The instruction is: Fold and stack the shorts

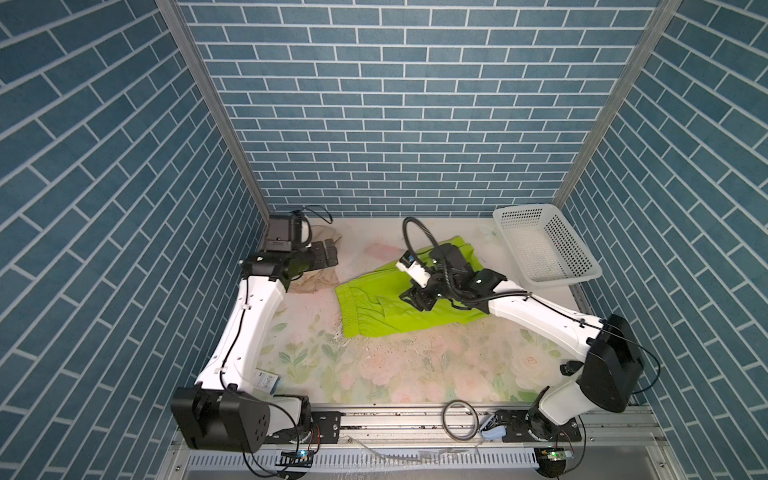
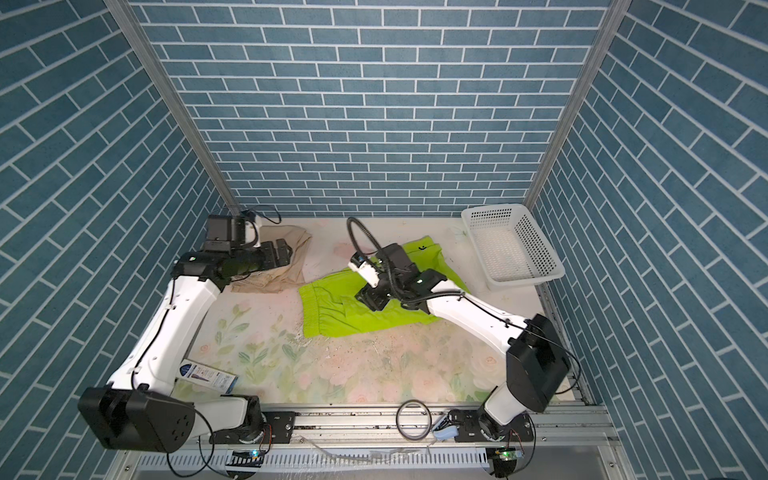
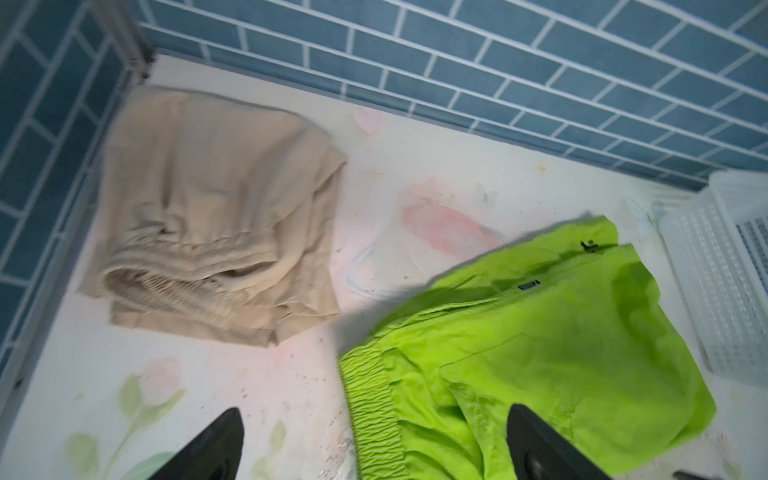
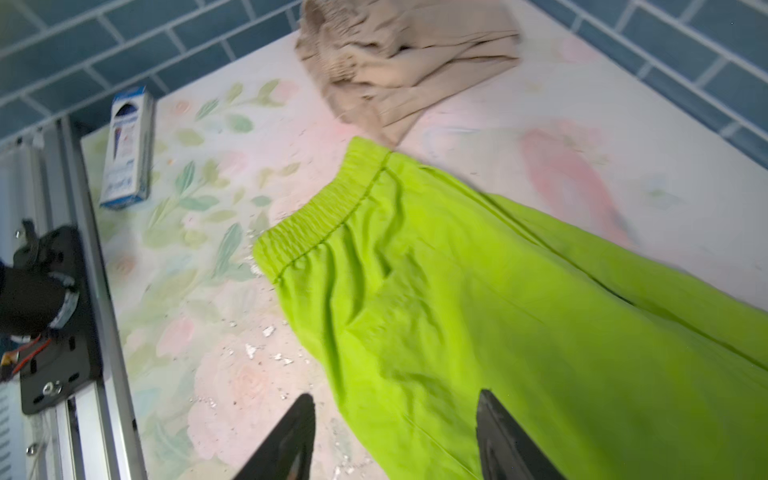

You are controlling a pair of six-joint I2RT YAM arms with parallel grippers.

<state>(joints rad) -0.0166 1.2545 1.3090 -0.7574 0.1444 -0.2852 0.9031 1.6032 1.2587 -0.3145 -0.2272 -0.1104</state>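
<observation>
Lime-green shorts [image 1: 374, 318], beige shorts [image 3: 216, 208], white perforated basket [image 1: 524, 209], pink-and-green floral table [image 1: 415, 368], blue brick-patterned walls [image 1: 395, 104]

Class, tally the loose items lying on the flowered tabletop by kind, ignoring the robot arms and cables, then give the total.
Shorts: 2 (beige shorts, lime-green shorts)
Basket: 1 (white basket)
Box: 1 (blue-and-white box)
Other: 1 (small black object)
Total: 5

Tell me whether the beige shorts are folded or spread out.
Folded, loosely: the beige shorts lie as a compact layered bundle, with the gathered waistband doubled over itself.
</observation>
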